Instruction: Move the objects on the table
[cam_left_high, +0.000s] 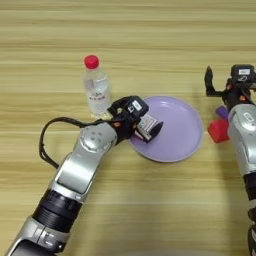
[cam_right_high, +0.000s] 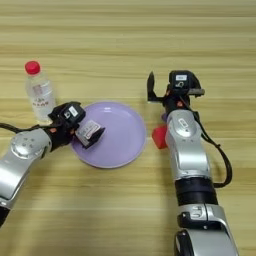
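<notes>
Partly, right arm (cam_right_high: 187, 150) hides purple block (cam_left_high: 221, 112).

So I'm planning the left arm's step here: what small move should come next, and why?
Probably lower the left claw a little and close it. It is open at the small white ribbed block, over the near-left part of the round purple plastic plate, so a short drop should leave the block between its fingers. The right claw is beyond the plate.

A bare test bench, likely a lab (only the wooden table (cam_left_high: 150, 30) shows).
</notes>
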